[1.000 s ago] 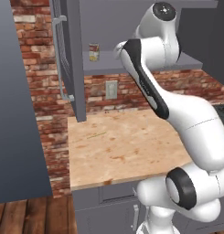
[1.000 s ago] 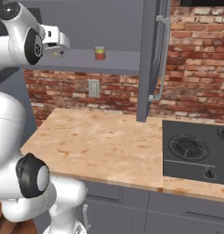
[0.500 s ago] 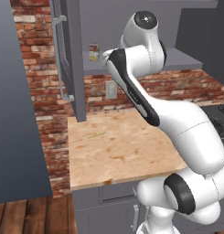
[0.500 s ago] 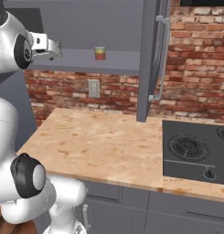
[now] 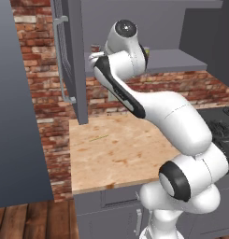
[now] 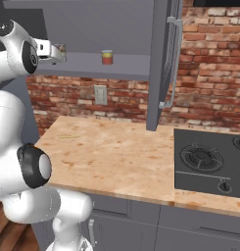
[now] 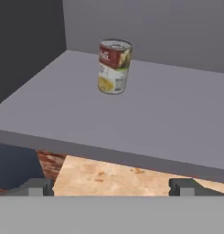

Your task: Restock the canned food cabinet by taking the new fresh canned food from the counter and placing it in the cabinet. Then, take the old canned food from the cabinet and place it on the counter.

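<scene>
Cabinet (image 6: 92, 29), dark grey and mounted on the brick wall (image 6: 209, 63), stands with its door (image 6: 160, 63) swung open, the long silver bar handle (image 6: 174, 61) facing the stove side. Below the cabinet runs the tan wood-grain counter (image 6: 116, 152), with a black gas hob (image 6: 209, 162) set into it past the door's edge and a wall socket (image 6: 100, 94) on the brick under the shelf. On the cabinet's flat grey shelf (image 7: 145, 105) stands the old canned food (image 7: 114, 66), upright, yellow-and-white with a red top band, toward the shelf's back corner. The new red-labelled can (image 6: 107, 57) sits upright on the same shelf, nearer the open door. The gripper (image 7: 111, 186) hangs just outside the shelf's front edge, level with it, jaws spread wide and holding nothing. Bare shelf lies between its tips and the old can.
</scene>
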Robot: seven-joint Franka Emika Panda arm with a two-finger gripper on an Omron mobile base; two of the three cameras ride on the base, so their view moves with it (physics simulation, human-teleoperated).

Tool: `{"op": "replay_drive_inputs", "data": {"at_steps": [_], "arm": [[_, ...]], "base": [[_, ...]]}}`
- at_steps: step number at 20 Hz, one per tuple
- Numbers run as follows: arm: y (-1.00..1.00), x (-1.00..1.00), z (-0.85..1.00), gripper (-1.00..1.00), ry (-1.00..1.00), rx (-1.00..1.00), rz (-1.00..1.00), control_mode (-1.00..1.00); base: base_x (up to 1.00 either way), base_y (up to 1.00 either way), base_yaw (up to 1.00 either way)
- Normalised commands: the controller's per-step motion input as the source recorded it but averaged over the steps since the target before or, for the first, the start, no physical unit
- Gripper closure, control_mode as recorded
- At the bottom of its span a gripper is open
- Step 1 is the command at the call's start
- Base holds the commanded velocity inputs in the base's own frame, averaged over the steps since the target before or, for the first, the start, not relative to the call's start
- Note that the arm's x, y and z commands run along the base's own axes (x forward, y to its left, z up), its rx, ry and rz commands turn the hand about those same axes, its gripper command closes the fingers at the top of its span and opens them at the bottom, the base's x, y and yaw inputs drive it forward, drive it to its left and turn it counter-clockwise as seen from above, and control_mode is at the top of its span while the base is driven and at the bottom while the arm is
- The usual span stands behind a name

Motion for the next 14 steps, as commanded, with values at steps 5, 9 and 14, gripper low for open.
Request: {"op": "replay_drive_inputs", "data": {"at_steps": [5, 9, 14], "arm": [[0.12, 0.59, 0.0, -1.0, 0.0, 0.0, -0.03, -1.0], [-0.05, 0.36, 0.0, -1.0, 0.0, 0.01, -0.01, -1.0], [0.0, 0.34, 0.0, -1.0, 0.0, 0.02, -0.01, -1.0]], "base": [[0.0, 0.0, 0.0], [0.0, 0.0, 0.0], [0.0, 0.0, 0.0]]}}
